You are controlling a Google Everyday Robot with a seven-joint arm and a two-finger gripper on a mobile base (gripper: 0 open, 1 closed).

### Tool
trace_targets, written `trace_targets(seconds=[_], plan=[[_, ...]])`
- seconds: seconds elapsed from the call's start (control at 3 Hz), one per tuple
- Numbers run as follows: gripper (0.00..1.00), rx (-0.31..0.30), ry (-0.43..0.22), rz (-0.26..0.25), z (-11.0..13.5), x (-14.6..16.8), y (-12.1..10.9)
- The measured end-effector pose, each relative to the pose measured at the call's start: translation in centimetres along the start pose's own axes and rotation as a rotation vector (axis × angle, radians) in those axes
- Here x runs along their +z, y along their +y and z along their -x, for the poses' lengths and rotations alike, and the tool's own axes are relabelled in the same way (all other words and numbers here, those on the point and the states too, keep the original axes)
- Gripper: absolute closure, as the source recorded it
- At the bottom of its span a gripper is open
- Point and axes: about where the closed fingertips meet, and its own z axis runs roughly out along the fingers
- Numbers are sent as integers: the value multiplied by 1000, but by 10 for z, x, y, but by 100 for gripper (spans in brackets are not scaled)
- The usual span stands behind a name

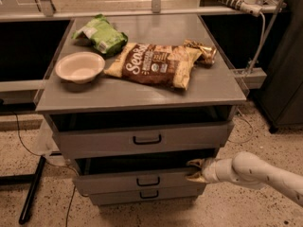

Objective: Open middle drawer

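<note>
The grey cabinet has three flat-fronted drawers with black bar handles. The middle drawer [142, 181] stands pulled out a little, with a dark gap above its front. My gripper [195, 170] is at the right end of that drawer's front, level with its top edge. One tan finger lies above the edge and one in front of it, pinching the front's top right corner. My white arm [265, 174] comes in from the lower right. The top drawer [147, 140] is also slightly out. The bottom drawer [149, 195] is in.
On the cabinet top [142, 96] lie a white bowl [79, 66], a green chip bag [99, 36], a brown chip bag [154, 64] and a small gold packet [202, 51]. A black pole [33, 188] and cables lie on the floor at left. A dark cabinet [284, 79] stands at right.
</note>
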Motion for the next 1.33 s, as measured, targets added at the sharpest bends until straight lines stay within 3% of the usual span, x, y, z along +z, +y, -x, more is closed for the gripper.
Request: trace_targets(seconds=[0.33, 0.67, 1.33], plan=[[100, 0, 0, 0, 3, -3, -1], [82, 0, 0, 0, 3, -3, -1], [35, 0, 0, 0, 3, -3, -1]])
